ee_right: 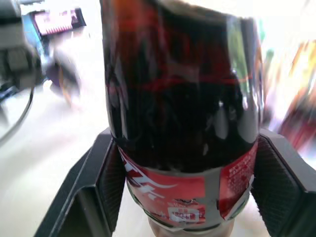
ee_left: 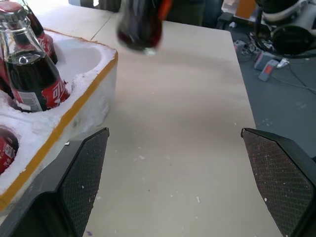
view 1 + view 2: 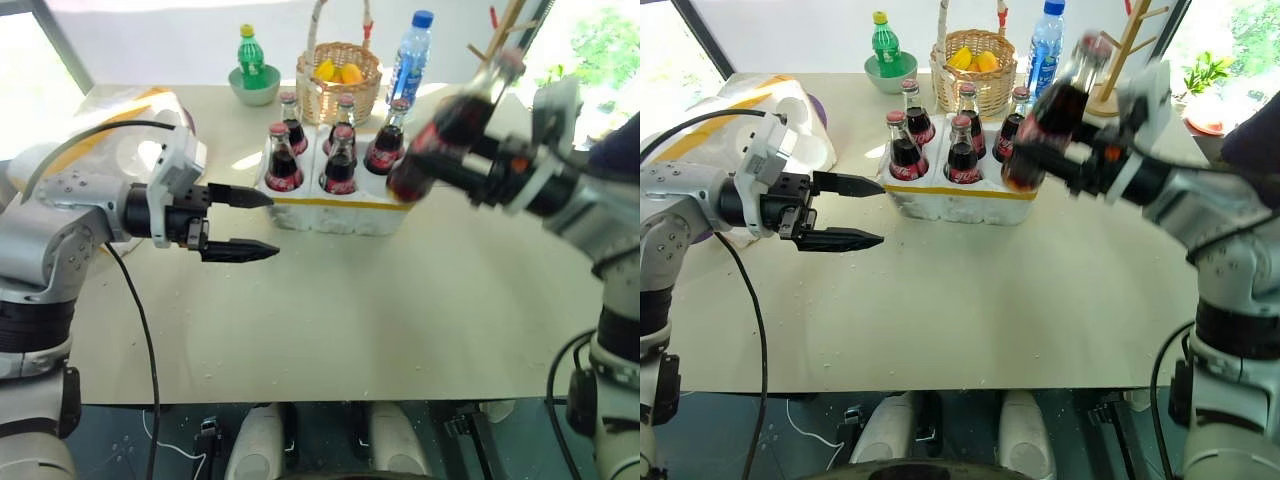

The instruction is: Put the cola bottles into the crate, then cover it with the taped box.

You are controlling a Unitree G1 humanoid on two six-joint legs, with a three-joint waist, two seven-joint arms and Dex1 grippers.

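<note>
The crate (image 3: pixel 340 212), a low white foam tray with a yellow tape strip, sits mid-table and holds several cola bottles (image 3: pixel 283 165). Its front right well (image 2: pixel 86 57) is bare. My right gripper (image 1: pixel 187 187) is shut on another cola bottle (image 3: pixel 445 135), which hangs tilted in the air just above the crate's right end. Level with the crate's left front corner, my left gripper (image 3: pixel 272 224) stands open and holds nothing. The taped box (image 3: pixel 790 115), white foam with yellow bands, lies at the table's back left, partly hidden behind my left arm.
Behind the crate stand a wicker basket (image 3: pixel 338 75) with yellow fruit, a green soda bottle in a green bowl (image 3: pixel 252 72) and a blue-capped water bottle (image 3: pixel 410 55). A wooden rack (image 3: pixel 1120 60) rises at the back right. The table's front half is bare.
</note>
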